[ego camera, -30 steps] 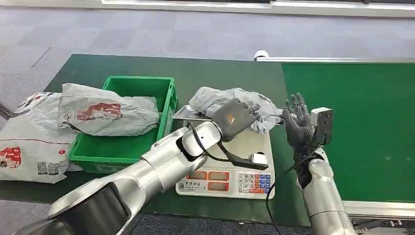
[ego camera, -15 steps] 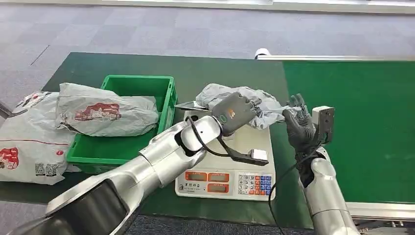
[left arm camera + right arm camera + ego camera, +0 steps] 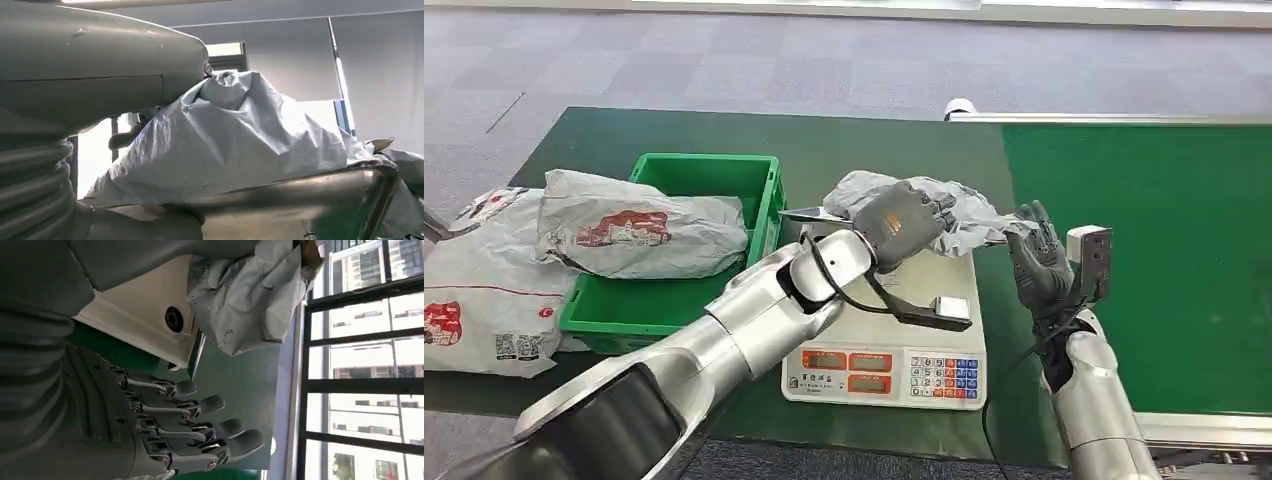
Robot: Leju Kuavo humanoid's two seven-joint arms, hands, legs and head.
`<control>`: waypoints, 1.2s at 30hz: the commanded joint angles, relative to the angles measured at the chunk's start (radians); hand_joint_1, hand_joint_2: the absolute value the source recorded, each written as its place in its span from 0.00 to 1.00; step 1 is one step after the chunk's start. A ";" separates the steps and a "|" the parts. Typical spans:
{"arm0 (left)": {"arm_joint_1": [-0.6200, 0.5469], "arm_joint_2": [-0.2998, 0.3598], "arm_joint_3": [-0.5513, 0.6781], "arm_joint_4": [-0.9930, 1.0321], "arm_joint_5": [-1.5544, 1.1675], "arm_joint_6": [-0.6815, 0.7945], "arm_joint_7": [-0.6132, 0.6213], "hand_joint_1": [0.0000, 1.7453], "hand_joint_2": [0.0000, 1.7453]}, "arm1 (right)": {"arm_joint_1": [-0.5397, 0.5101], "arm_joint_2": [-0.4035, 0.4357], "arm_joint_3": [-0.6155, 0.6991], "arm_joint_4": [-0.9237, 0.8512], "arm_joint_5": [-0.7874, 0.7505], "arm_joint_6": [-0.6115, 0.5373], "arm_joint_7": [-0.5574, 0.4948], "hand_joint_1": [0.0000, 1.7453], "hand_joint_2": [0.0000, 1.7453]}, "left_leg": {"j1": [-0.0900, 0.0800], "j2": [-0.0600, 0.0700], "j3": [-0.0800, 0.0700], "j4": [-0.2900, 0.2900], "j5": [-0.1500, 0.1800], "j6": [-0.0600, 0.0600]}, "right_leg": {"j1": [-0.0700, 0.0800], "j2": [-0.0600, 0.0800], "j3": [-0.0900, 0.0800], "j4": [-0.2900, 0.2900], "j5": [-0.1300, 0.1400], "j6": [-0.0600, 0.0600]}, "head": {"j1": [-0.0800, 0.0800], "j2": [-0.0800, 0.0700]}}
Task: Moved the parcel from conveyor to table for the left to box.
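Note:
A crumpled grey parcel lies on the steel pan of a white scale between the crate and the conveyor. My left hand reaches across the scale and grips the parcel from the near left, fingers curled over it. In the left wrist view the parcel bulges right beside that hand, above the pan. My right hand stands upright to the right of the scale, fingers apart and holding nothing, its thumb against the parcel's right corner. The right wrist view has its fingers spread, with the parcel beyond.
A green crate left of the scale holds a grey parcel with red print. Another large parcel lies at the table's left edge. The green conveyor belt runs along the right. Dark green table lies behind the scale.
My left hand has shifted further onto the parcel, which has bunched up under it. My right hand has dropped a little, staying just beside the parcel.

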 commanded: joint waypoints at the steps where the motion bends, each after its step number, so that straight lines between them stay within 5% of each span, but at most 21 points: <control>1: -0.051 0.007 0.040 0.012 -0.006 -0.018 -0.003 1.00 1.00 | -0.015 -0.011 0.031 0.000 -0.007 -0.005 0.013 0.00 1.00 | 0.000 0.001 0.000 0.000 -0.001 0.000 | 0.001 0.000 0.000 0.000 0.000 -0.001 | 0.000 0.000; 36: -0.051 0.007 0.040 0.012 -0.006 -0.018 -0.003 1.00 1.00 | -0.015 -0.011 0.031 0.000 -0.007 -0.005 0.013 0.00 1.00 | 0.000 0.002 0.002 0.000 -0.001 0.000 | 0.001 0.001 0.001 0.000 -0.001 -0.002 | 0.000 0.000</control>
